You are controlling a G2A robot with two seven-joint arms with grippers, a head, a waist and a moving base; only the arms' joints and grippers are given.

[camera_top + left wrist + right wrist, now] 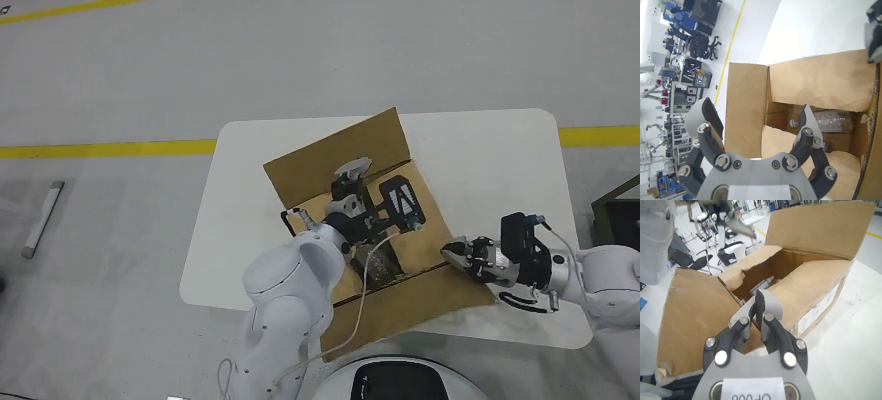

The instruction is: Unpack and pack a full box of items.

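The white table (500, 150) took up the middle of the top view, and the open cardboard box (335, 150) sat across its centre. One long flap was thrown out toward the upper left of the frame and the near flap (410, 300) lay flat toward the lower right. The left arm stood over the opening. The left gripper (756, 107) hung above it with its fingers spread wide and nothing between them. The right gripper (455, 252) sat at the box's right-hand corner, just right of centre, with its fingers pressed together by the torn flap edge. Whether any card was pinched between them could not be told. Inside the box a clear bottle (831, 121) lay on its side on the bottom, and a small white-capped item (764, 283) lay beside it. Every item seen was inside the box, so unpacking looked barely begun: the opening was done, while the emptying and all the repacking were left. The short inner flaps (819, 85) sagged over the opening and covered part of the bottle, and would likely crowd a reach down to it. A yellow floor line (100, 150) crossed the left side, a grey bar (42, 218) lay on the floor at far left, and a dark crate (620, 205) touched the right edge.
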